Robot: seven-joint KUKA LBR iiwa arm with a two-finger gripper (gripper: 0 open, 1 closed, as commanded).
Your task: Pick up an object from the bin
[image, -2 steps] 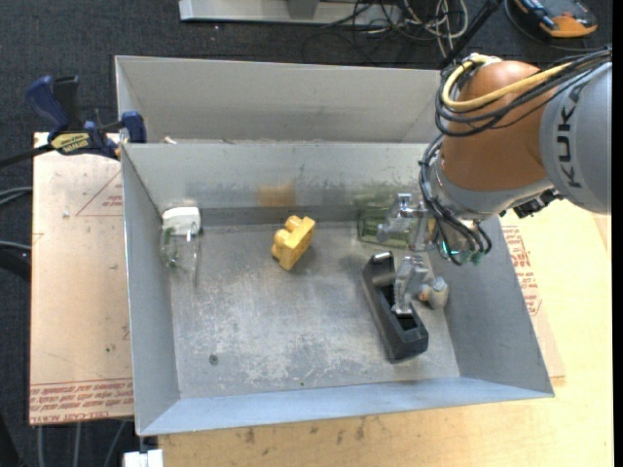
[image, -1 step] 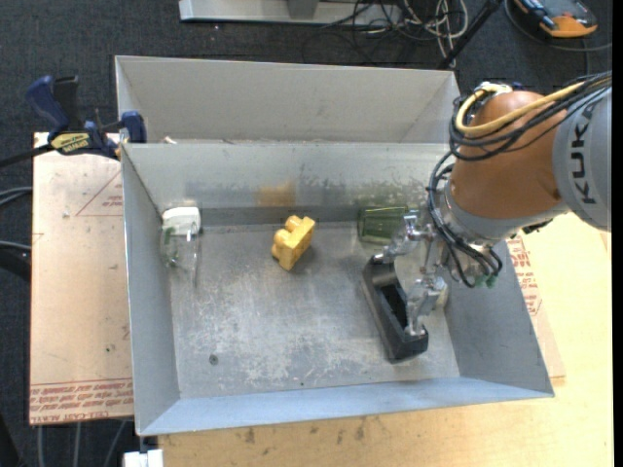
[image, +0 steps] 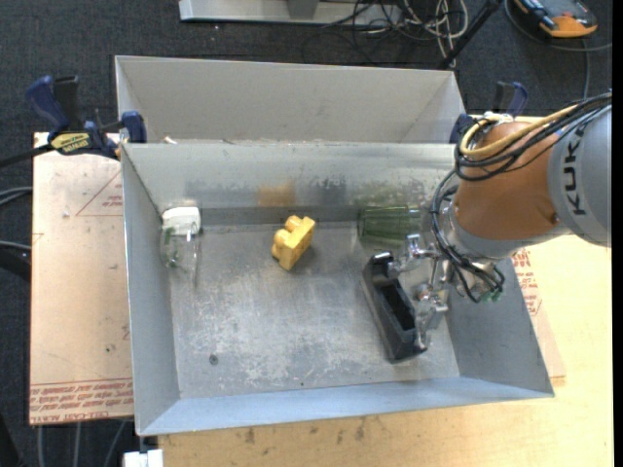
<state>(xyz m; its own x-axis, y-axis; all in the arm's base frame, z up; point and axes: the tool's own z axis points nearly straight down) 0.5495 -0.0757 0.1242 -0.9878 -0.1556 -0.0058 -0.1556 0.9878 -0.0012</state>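
Black case [image: 391, 311] lies under our jaws, their opening unclear to us; we should straddle its narrow width.

The arm [image: 574, 188] is reaching into the grey metal bin [image: 292, 358] from the right, its orange cover [image: 501, 202] and looped cables hanging over the bin's right wall. The gripper [image: 426, 295] is pointing down at the right end of the floor, just beside the right edge of a long black boxy thing [image: 391, 311] that is lying lengthwise near the front right corner. Just behind them a greenish see-through thing [image: 387, 225] is lying against the back wall. A yellow blocky piece [image: 293, 240] is sitting near the middle, well apart from the gripper, and a clear container with a white end [image: 181, 234] is resting by the left wall.
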